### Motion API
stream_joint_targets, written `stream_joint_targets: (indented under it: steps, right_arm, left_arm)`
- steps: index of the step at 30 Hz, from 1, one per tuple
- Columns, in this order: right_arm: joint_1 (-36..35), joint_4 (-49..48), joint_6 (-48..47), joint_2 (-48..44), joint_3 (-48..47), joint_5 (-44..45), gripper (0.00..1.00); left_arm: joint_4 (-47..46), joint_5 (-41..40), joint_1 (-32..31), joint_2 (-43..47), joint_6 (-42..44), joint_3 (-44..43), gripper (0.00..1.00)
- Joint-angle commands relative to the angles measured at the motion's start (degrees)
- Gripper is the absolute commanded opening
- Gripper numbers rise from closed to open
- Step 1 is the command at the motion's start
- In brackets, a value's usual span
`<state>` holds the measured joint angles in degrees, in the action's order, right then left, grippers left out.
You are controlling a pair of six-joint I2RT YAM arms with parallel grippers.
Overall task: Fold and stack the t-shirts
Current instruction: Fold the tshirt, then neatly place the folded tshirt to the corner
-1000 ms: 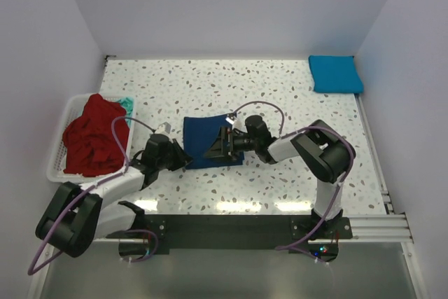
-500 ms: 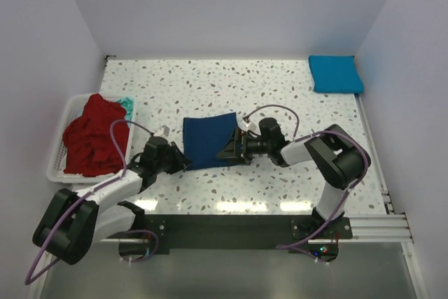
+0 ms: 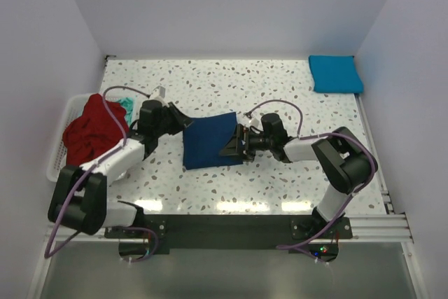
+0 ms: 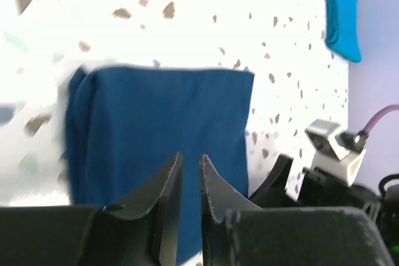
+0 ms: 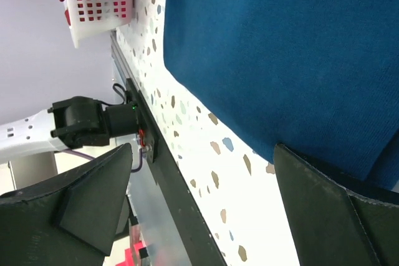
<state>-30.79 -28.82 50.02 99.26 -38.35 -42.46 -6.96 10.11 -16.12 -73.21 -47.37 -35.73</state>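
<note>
While navy t-shirt (image 3: 210, 141) lies between them, left fingers (image 4: 165, 179) near-closed, empty, right fingers (image 5: 87, 185) spread, basket (image 3: 75, 106) far left.

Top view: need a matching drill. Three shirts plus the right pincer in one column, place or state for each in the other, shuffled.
Column one
1. navy shirt
2. turquoise shirt
3. red shirt
4. right pincer

Column two
A. crumpled in the basket
B. folded, far right corner of the table
C. open, by the navy shirt's right edge
D. folded flat, mid-table

Pairs: 1-D, 2-B, 3-A, 4-C
</note>
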Motion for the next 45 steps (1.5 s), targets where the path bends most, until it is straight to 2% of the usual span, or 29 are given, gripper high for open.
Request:
stream_joint_targets:
  steps: [1,5,11,16,18,19,22,25,27,30,31,33,39,43,45]
  right_arm:
    - [0.1,1.0,-1.3,-1.8,-1.7,1.1,0.99]
    - [0.2,2.9,-2.7,-2.3,-2.3,1.5,0.99]
    - [0.2,2.7,-3.3,-2.1,-0.8,2.0,0.99]
    - [0.1,4.0,-4.1,-2.8,-0.2,2.4,0.99]
    - [0.2,5.7,-4.8,-4.1,-0.8,2.6,0.99]
    - [0.5,11.8,-7.6,-6.3,-2.2,3.4,0.99]
    - [0.6,17.4,-10.6,-8.9,-4.7,6.2,0.99]
    - [0.6,33.5,-19.3,-11.9,-9.7,12.1,0.99]
    - [0.7,38.8,-21.4,-13.7,-13.2,16.1,0.99]
    - [1.1,46.5,-23.4,-15.7,-16.1,24.3,0.99]
    - [1.9,49.3,-23.7,-16.0,-16.6,26.3,0.99]
    - [2.7,51.0,-24.1,-16.6,-17.5,29.8,0.99]
    - [5.2,56.8,-27.1,-15.6,-20.2,34.8,0.98]
    - [7.9,61.0,-26.6,-15.4,-20.5,39.8,0.98]
    - [9.5,61.9,-26.5,-15.7,-19.9,41.2,0.98]
  left_arm:
    - [-8.6,4.0,0.6,-7.9,1.8,-5.0,0.21]
    - [-11.4,4.2,1.4,-16.9,3.7,-10.0,0.19]
    - [-17.3,6.3,5.7,-25.9,3.1,-9.7,0.17]
    - [-14.8,6.3,8.2,-30.6,4.2,-12.1,0.17]
    - [-14.3,7.0,9.3,-29.9,4.1,-12.2,0.18]
    - [-12.2,6.4,9.8,-27.4,5.5,-12.4,0.2]
    - [-8.9,5.7,9.8,-23.9,6.9,-13.6,0.24]
    - [-4.3,5.0,9.7,-18.5,9.9,-14.5,0.34]
    - [-1.6,4.0,9.1,-14.0,13.3,-14.8,0.42]
    - [4.2,-1.4,5.4,-8.3,19.5,-15.3,0.53]
    - [6.8,-5.8,3.8,-6.9,21.2,-15.3,0.55]
    - [10.3,-9.9,-2.0,-3.8,25.7,-15.3,0.6]
    - [16.8,-19.5,-14.2,0.8,28.4,-12.5,0.64]
    - [19.9,-29.2,-27.5,-1.9,30.5,-14.3,0.65]
    - [20.8,-31.6,-31.6,-4.5,31.9,-17.3,0.65]
